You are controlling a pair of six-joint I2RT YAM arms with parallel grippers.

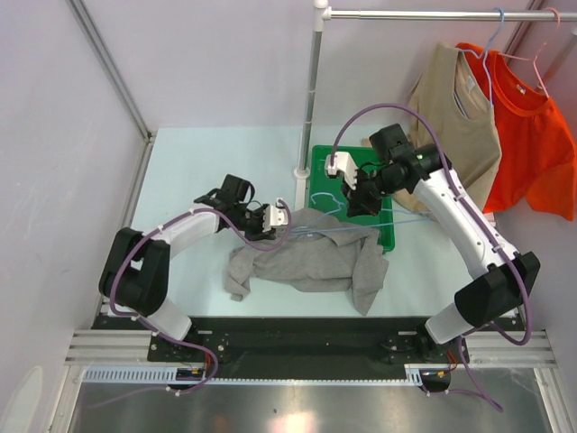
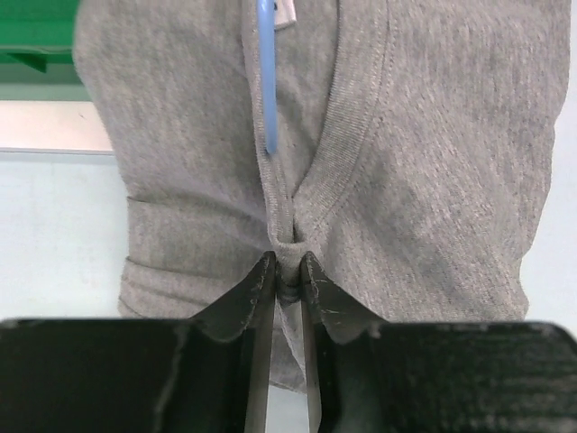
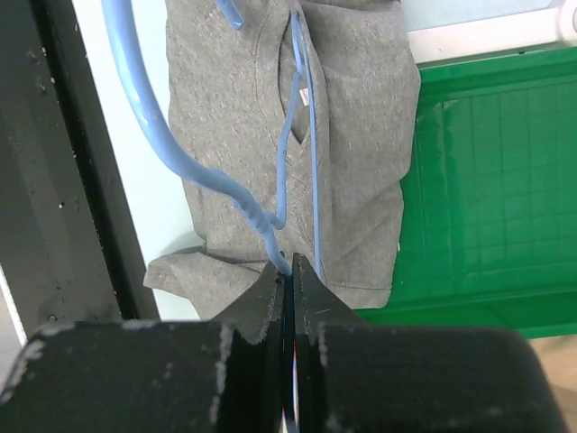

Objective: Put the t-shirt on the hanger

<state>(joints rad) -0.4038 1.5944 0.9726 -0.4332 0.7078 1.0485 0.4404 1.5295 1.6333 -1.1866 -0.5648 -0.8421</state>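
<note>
While my left fingers are clamped on the ribbed collar of the grey t-shirt, my right fingers are closed on the pale-blue hanger at its twisted neck. The t-shirt lies crumpled on the table between the two arms. Its collar is on the far side, its body trails toward the bases, and its right edge touches the green tray.

As far as the overhead view shows, the hanger's long axis runs left to right across the table, slightly tilted. Its hook points away over the tray, and its left shoulder tip reaches into the neck opening.

My worry is the collar. I judge that my pinch draws the opening into a narrow slit, so the wire tip could snag the rib or shove the cloth along instead of sliding inside. The wire is also thin and could swivel in the right fingers if the fabric drags. A sideways tug might pull the rib out of the left pinch.
</note>
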